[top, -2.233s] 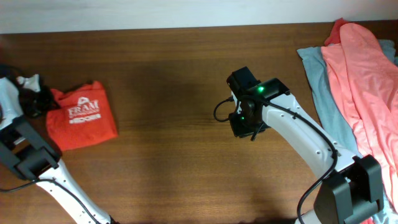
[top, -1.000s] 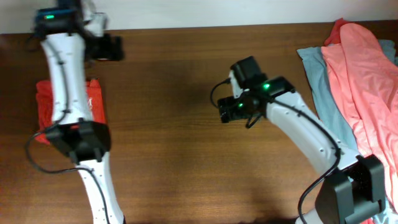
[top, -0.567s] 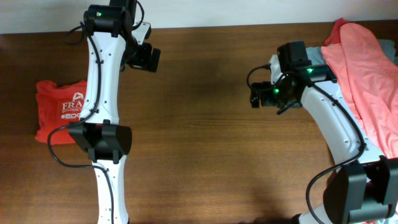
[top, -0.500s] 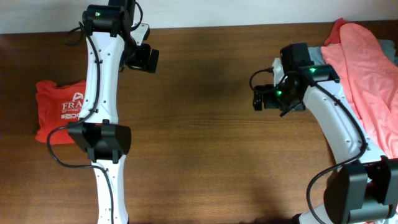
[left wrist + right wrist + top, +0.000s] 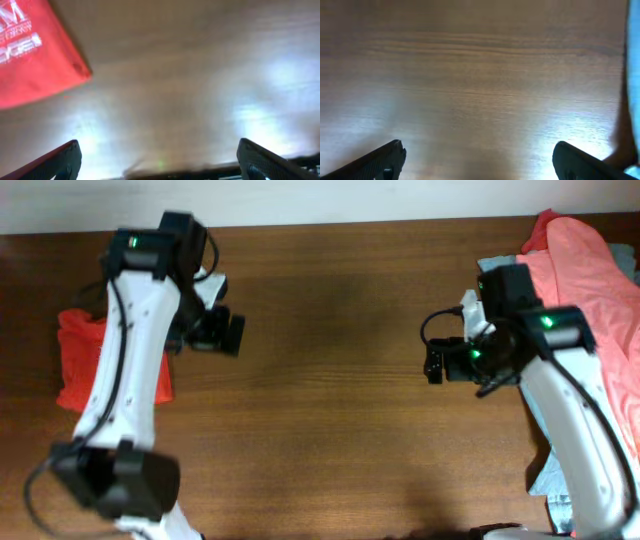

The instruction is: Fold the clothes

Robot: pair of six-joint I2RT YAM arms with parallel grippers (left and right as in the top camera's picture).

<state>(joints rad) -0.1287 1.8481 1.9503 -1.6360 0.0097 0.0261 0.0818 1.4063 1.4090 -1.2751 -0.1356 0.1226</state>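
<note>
The wooden counter (image 5: pixel 330 430) takes up nearly all you can see. Its bare middle stretch lies between your two hands.

At the far right a salmon-pink garment (image 5: pixel 590 290) is heaped over a grey-blue garment (image 5: pixel 634 75). Your right hand (image 5: pixel 440 362) hovers just beside that heap, on the side toward the middle of the counter. In its wrist view the blue cloth runs down the right edge, past the right-side fingertip and apart from it.

The orange-red T-shirt (image 5: pixel 78 370) lies at the far left of the counter, partly hidden under your left arm. It sits off to the outer side of your left hand (image 5: pixel 222 332) — near it, but not touching. In the left wrist view the shirt fills the upper left corner with white lettering facing up, and its nearest corner is well clear of the fingers (image 5: pixel 62 160). From your right hand the shirt is well apart, with your left arm in between.

Both hands are spread wide — each wrist view has a dark fingertip low in either corner and only wood grain between them. Neither hand is holding anything.
</note>
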